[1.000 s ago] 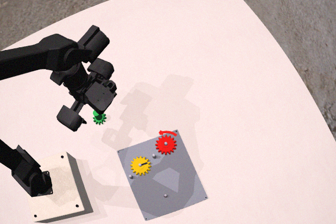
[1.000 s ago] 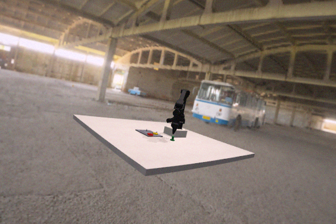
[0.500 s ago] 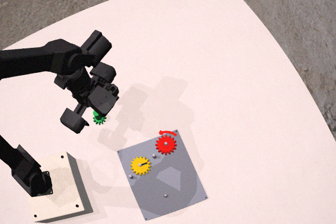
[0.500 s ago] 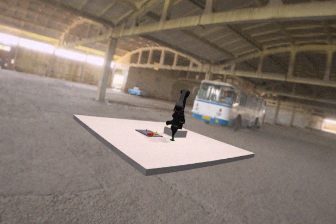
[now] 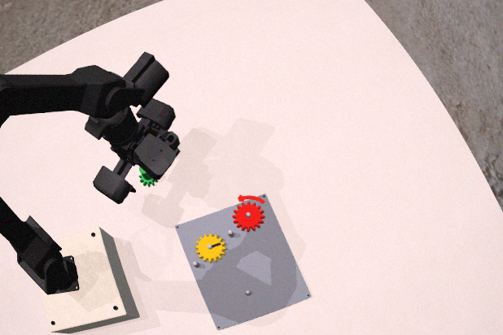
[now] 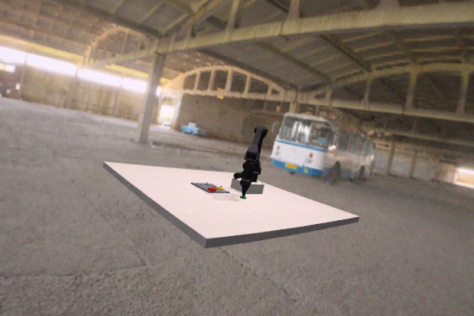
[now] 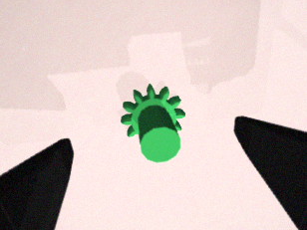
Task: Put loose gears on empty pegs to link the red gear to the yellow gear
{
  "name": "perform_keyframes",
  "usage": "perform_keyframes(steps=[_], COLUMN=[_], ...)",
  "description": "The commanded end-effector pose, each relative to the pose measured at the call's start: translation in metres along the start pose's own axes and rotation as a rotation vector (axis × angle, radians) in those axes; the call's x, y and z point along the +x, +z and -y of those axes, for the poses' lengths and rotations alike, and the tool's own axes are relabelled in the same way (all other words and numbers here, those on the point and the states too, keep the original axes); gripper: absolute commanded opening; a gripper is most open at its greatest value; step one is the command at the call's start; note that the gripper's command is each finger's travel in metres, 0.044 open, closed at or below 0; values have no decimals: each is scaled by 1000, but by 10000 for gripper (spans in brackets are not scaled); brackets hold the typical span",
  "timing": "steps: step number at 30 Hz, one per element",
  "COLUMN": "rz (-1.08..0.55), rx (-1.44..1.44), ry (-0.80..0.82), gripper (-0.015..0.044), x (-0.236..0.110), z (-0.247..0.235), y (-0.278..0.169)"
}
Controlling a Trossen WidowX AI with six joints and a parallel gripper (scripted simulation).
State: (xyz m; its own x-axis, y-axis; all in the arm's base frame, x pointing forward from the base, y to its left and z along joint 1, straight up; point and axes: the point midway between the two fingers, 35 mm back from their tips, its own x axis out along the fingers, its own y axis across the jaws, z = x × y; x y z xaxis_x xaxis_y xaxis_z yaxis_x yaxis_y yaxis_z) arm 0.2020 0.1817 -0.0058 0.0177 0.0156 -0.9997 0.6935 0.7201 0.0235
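Observation:
My gripper (image 7: 154,134) is open and empty, pointing down above a green gear (image 5: 148,180) (image 6: 243,197) (image 7: 159,144). The gear stands upright on the table with its round knob up, between the two fingertips in the wrist view; the gripper partly hides it in the top view. The grey board (image 5: 285,283) bears a red gear (image 5: 244,222) (image 6: 212,189) and a yellow gear (image 5: 205,252) (image 6: 218,188) with a black stripe. One empty peg (image 5: 230,233) stands between them, another peg (image 5: 195,264) beside the yellow gear, and a third peg (image 5: 247,293) farther off.
The arm's pale base block (image 5: 87,279) (image 6: 255,189) stands beside the board. A flat red arrow (image 5: 252,198) curves beside the red gear. The board lies to the lower right of the gripper in the top view. No other loose gear shows.

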Motion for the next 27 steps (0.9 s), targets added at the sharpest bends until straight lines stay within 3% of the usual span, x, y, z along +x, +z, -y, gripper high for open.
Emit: perform_keyframes(steps=[1, 15, 22, 27], rz=[-3, -3, -3, -3], rx=[3, 3, 3, 3], ry=[-3, -3, -3, -3], gripper=[414, 46, 0, 0], x=[2, 2, 2, -7], z=[2, 2, 2, -1], y=[-1, -1, -1, 0])
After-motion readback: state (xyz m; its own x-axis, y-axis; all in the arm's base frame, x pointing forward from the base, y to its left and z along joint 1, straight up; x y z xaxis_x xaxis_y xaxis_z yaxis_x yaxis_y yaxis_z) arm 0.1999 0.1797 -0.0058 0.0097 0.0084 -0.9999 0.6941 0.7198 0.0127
